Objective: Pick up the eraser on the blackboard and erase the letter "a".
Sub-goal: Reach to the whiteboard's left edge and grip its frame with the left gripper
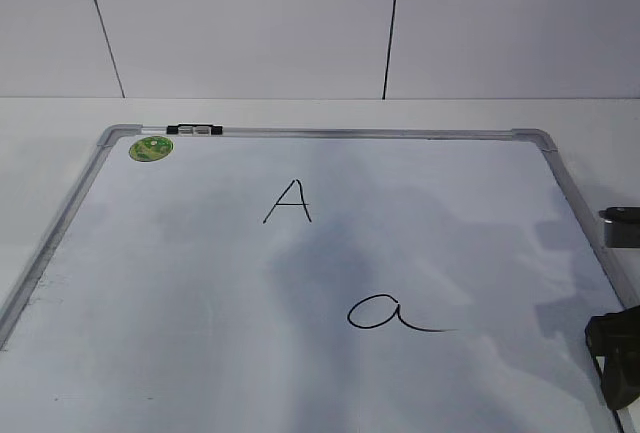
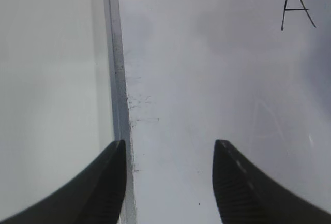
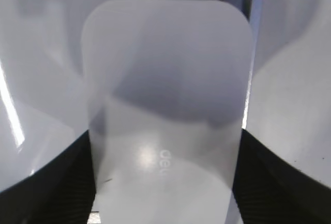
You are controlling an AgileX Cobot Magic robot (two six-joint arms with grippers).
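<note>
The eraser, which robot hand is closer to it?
Right. The right gripper has its fingers on both sides of the eraser. The left gripper hangs open over the whiteboard's left frame edge; no eraser shows in its view.

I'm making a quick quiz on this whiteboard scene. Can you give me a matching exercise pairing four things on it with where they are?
Things:
1. capital A
2. letter "a"
3. green sticker
4. eraser

Places:
A. top left corner of the whiteboard
B. between the right gripper's fingers
C. upper middle of the whiteboard
D. lower on the whiteboard, right of centre

Pairs: 1-C, 2-D, 3-A, 4-B
</note>
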